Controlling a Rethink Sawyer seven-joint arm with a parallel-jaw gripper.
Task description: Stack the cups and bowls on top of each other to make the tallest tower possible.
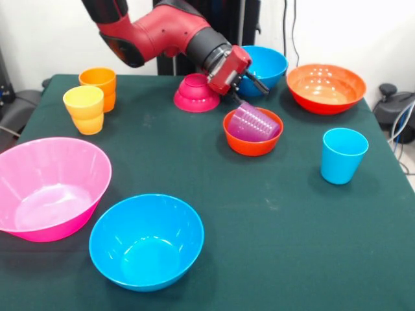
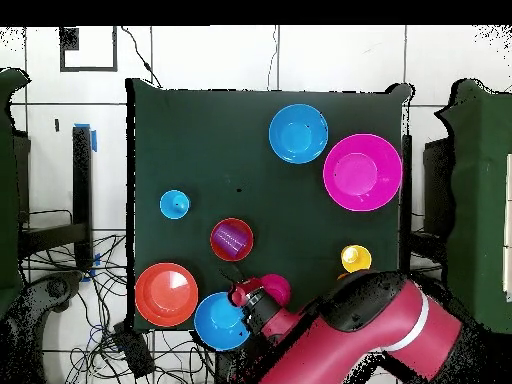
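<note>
- Risk one: the purple cup [image 1: 251, 122] lies tilted inside the small orange-red bowl [image 1: 253, 133], just below and in front of the end effector [image 1: 249, 84]; it leans on the bowl's wall, so a nudge could roll it out or tip the light bowl.
- End effector state: dark fingers spread and empty, released, touching nothing that I can make out; it hangs just above the cup's rim.
- Risk two: the upturned magenta bowl [image 1: 196, 93] sits just beside the end effector on one side and a blue bowl [image 1: 267, 67] close behind it, so a sideways swing of the wrist may shove either across the tabletop [image 1: 272, 220].
- Risk three, my judgement: smooth plastic and a slanted cup make a poor seat for anything stacked on top; the tower would start crooked.
- Rest of the task's pieces are well apart from the end effector: wide orange bowl [image 1: 325, 88], light blue cup [image 1: 343, 155], orange cup [image 1: 98, 85] with the yellow-orange cup [image 1: 85, 109] touching it, pink bowl [image 1: 47, 187], second blue bowl [image 1: 146, 241].
- Writing: no brand, label or lettering is readable on any piece or on the arm.
</note>
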